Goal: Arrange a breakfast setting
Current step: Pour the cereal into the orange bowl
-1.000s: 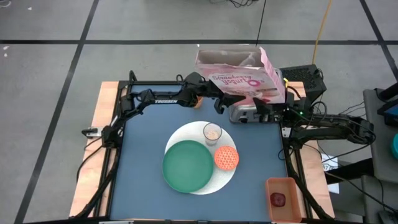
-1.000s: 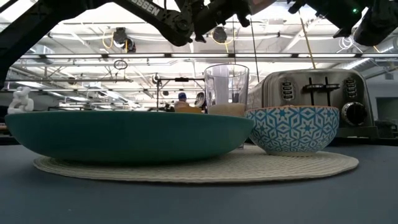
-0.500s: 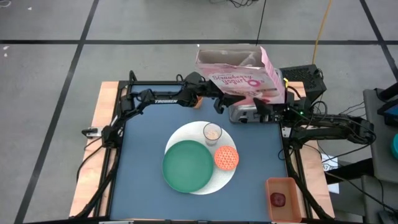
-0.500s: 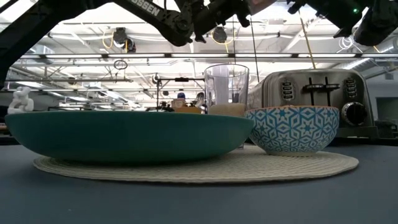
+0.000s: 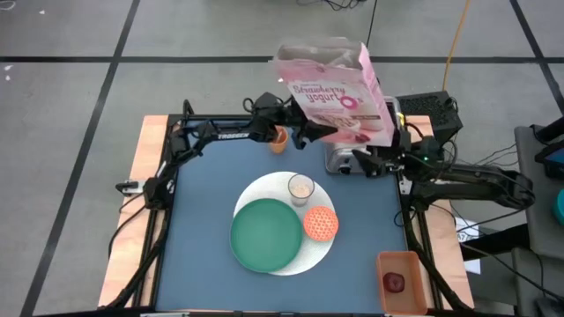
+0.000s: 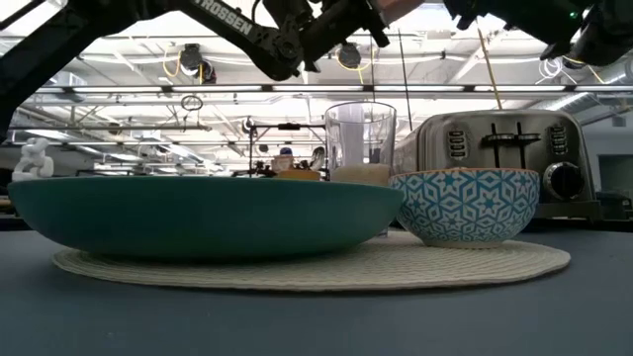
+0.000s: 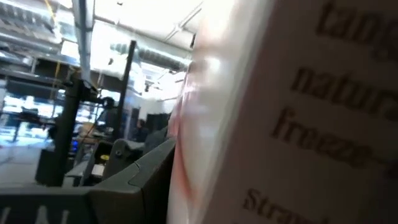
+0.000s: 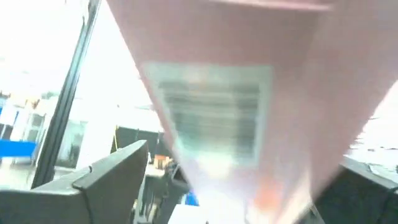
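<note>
The left gripper (image 5: 304, 136) holds the cereal box (image 5: 339, 92) up above the toaster (image 5: 348, 160), fingers clamped on the box's side. The right gripper (image 5: 361, 163) sits just beside the toaster, under the box; its fingers are wide open. In front of the toaster, the mat (image 5: 264, 189) carries the plate (image 5: 264, 233), glass (image 5: 301, 187) and bowl (image 5: 321, 223).

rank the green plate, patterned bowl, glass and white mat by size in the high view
1. white mat
2. green plate
3. patterned bowl
4. glass, only slightly smaller than the bowl
</note>
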Robot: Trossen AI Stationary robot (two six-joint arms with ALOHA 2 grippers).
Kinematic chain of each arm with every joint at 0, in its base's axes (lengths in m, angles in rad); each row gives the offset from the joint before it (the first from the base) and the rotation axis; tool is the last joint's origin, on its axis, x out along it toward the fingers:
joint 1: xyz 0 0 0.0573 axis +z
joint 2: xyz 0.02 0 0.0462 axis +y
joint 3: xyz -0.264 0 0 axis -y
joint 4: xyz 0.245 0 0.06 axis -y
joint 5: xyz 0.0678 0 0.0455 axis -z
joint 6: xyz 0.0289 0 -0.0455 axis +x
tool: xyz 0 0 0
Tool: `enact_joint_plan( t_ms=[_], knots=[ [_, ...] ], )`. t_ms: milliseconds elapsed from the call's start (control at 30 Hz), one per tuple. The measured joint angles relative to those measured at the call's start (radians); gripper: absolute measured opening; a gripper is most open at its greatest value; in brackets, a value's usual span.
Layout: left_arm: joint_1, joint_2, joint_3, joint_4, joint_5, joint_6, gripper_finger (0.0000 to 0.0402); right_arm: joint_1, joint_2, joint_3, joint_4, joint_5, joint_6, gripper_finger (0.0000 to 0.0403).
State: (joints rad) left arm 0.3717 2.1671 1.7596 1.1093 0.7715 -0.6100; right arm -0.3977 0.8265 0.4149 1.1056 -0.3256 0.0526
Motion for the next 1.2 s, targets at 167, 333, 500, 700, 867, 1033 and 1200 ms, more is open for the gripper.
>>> enact_joint_plan(
  t_ms=[167,333,500,700,867,1033,1200],
  knots=[
    [0.018,-0.013,0.000,0.042,0.019,-0.037,0.0225,0.000,-0.108,0.000,-0.149,0.007,-0.064,0.0393],
    [0.045,-0.019,0.000,0.053,0.010,-0.047,0.0224,0.000,-0.188,-0.001,-0.254,0.006,-0.068,0.0393],
    [0.060,-0.041,0.000,0.026,-0.022,-0.044,0.0205,-0.001,-0.213,-0.001,-0.297,0.007,-0.068,0.0393],
    [0.055,-0.068,0.001,-0.093,-0.092,0.065,0.0203,-0.001,-0.212,-0.001,-0.297,0.008,-0.072,0.0393],
    [0.050,-0.089,0.001,-0.121,-0.100,0.086,0.0202,-0.001,-0.211,-0.001,-0.297,0.008,-0.072,0.0393],
    [0.055,-0.125,0.001,-0.177,-0.122,0.093,0.0201,-0.001,-0.211,-0.001,-0.296,0.009,-0.072,0.0393],
    [0.053,-0.212,0.001,-0.423,-0.173,0.230,0.0201,-0.002,-0.211,-0.001,-0.296,0.010,-0.072,0.0393]
  ],
)
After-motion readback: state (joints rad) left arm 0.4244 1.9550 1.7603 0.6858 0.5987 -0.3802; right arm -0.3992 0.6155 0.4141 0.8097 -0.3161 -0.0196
